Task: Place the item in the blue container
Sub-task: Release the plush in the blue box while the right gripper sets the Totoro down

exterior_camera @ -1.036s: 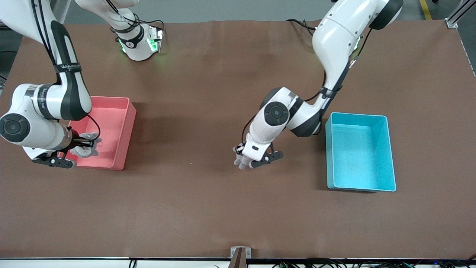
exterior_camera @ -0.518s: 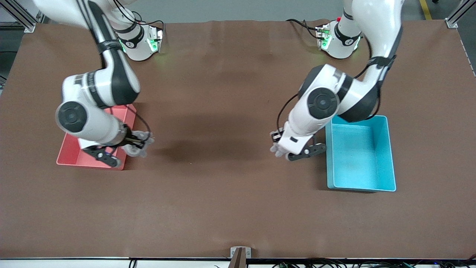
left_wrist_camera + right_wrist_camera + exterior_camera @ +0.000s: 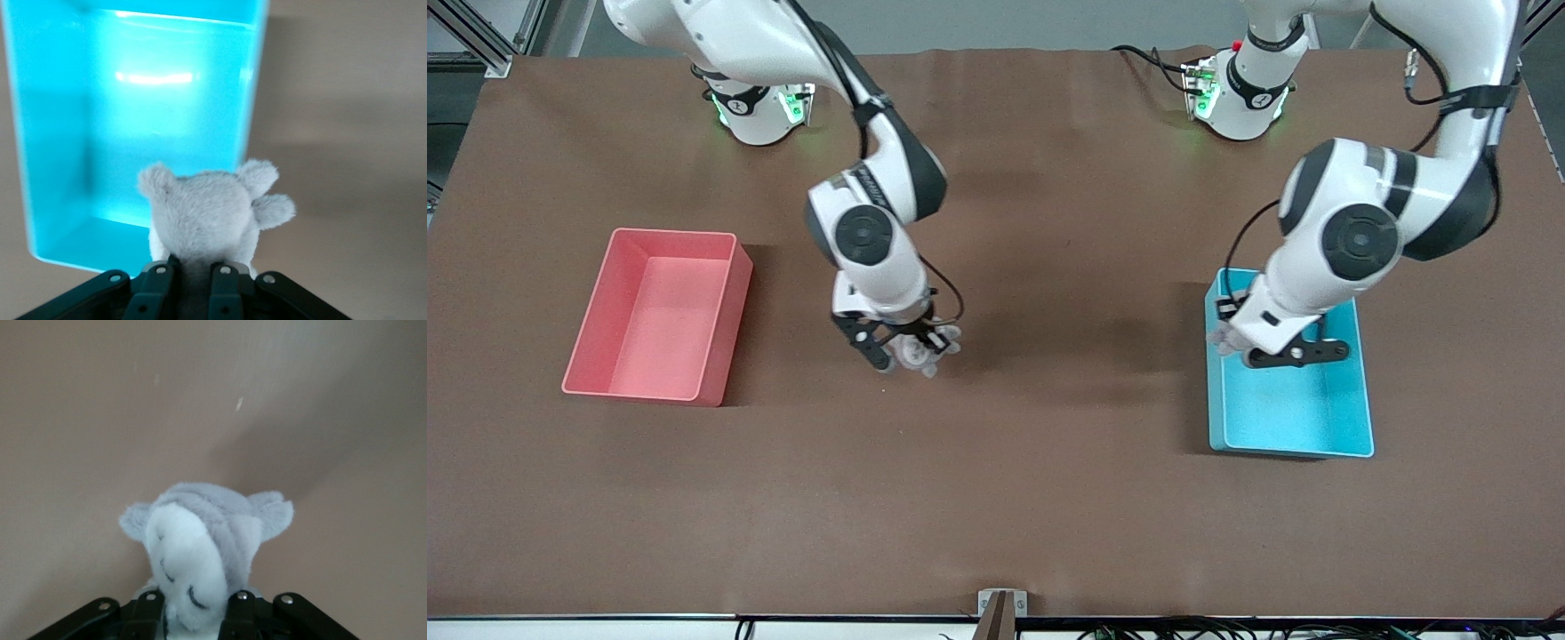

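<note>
The left gripper [image 3: 1232, 342] is up in the air over the rim of the blue container [image 3: 1356, 391], at the wall that faces the middle of the table, and it is clamped on a small grey plush toy [image 3: 207, 217]. In the left wrist view the toy hangs right over that wall, partly above the bare blue floor and partly above the brown table [image 3: 1049, 498] just beside it. The container itself sits toward the left arm's end of the table, with nothing visible inside it.

The right gripper [image 3: 907, 351] is over the open middle of the table, gripping a second plush toy [image 3: 200, 553] — grey with a white face and closed eyes. A pink bin [image 3: 596, 333] stands toward the right arm's end of the table, and nothing shows in it either.

The step in hand looks like the carry — the left arm's toy has reached the container's edge but is not yet in. Next, I would judge, the left gripper needs to shift farther in over the floor, so the toy clears the wall, then let go. Released where it is, the toy could catch on the rim and tumble out onto the table.
</note>
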You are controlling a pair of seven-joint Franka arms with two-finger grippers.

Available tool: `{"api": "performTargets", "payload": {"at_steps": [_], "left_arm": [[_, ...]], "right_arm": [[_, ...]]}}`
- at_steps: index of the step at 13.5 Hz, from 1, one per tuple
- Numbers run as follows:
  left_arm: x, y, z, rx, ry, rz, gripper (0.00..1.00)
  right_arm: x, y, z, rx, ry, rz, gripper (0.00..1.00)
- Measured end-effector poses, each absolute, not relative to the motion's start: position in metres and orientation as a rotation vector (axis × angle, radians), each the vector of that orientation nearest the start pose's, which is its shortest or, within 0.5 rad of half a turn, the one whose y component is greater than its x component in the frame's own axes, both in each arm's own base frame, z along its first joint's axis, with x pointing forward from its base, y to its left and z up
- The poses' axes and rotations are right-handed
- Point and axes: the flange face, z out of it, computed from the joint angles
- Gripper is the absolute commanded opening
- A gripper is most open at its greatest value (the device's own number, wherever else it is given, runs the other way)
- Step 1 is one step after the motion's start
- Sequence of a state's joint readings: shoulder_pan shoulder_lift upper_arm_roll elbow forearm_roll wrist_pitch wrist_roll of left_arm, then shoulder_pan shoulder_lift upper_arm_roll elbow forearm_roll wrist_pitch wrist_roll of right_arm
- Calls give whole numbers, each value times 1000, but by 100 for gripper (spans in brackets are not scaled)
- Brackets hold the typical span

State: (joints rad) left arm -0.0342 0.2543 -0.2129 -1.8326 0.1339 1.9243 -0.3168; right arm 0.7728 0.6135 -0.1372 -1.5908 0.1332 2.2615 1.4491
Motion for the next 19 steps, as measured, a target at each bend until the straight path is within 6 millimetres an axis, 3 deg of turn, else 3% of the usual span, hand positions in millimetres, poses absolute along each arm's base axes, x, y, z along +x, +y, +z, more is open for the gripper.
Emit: {"api": "performTargets", "payload": {"at_steps": [2,3,4,5,7,10,13,15,16,17,18,19], "left_arm": [[598,-82,372,-3040,26,189,17],[600,-64,363,-3047,46,183,17],[600,-52,351,-3054,63,179,17],[599,-45,337,-3060,72,178,17],[595,-40,308,-3070,84,197,18],[586,-39,272,-3074,92,259,18],[575,-34,249,-3074,82,316,19],[569,-34,235,-3080,86,315,23],[567,-35,230,-3083,88,313,30],[566,-35,226,-3085,90,315,52],[566,-35,224,-3086,91,317,91],[566,-35,224,-3087,91,312,100]], "right_arm": [[552,469,263,-2714,1352,-55,8],[551,481,257,-2668,1366,-81,27],[550,488,253,-2638,1377,-94,88],[547,494,250,-2625,1387,-97,100],[546,497,251,-2618,1388,-100,100],[564,487,267,-2596,1405,-129,100],[594,459,305,-2675,1396,-95,100],[617,424,342,-2771,1321,-53,100],[628,399,360,-2837,1221,-34,100],[638,368,377,-2915,1097,2,100],[648,332,389,-2989,972,55,100],[658,292,400,-3044,840,103,100]]}}
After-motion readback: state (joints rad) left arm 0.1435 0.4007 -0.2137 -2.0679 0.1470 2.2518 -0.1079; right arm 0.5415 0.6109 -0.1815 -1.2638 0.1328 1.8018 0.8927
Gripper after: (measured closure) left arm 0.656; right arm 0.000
